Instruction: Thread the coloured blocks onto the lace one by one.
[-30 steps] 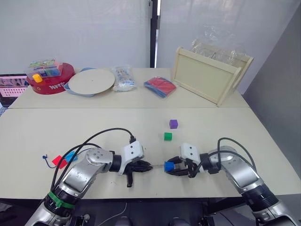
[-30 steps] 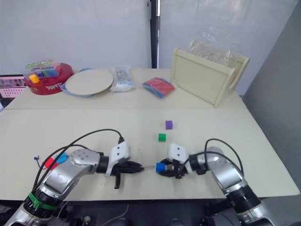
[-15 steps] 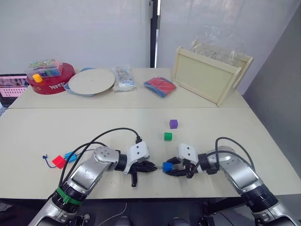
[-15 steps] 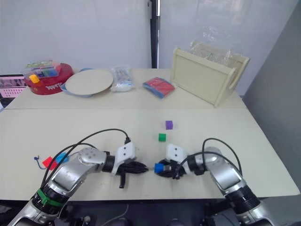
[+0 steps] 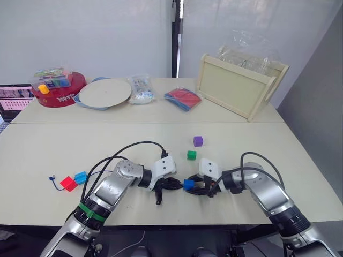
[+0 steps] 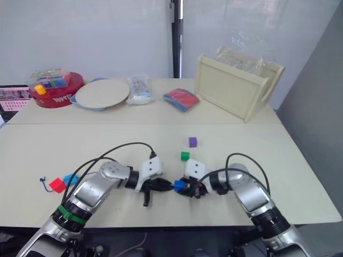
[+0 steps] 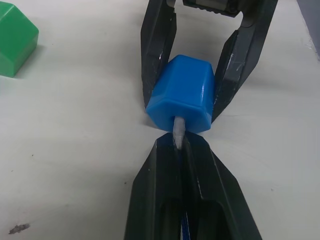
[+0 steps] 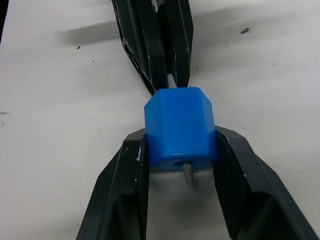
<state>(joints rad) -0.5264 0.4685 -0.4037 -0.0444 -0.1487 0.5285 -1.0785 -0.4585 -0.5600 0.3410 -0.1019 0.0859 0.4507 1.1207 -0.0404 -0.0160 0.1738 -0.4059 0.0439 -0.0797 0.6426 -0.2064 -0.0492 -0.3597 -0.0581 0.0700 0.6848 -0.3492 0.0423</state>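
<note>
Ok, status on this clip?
Left gripper shut on the lace tip. Right gripper shut on a blue block, tip poking through. Green block and purple block waiting; nothing in the way.

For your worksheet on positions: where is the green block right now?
In the left eye view the green block sits loose on the table, just behind the two grippers, with the purple block a little farther back.

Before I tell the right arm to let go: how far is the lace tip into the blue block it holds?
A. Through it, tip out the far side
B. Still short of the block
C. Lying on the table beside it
A: the lace tip pokes out of the blue block on the right gripper side, while the left gripper pinches the lace at the entry face.
</note>
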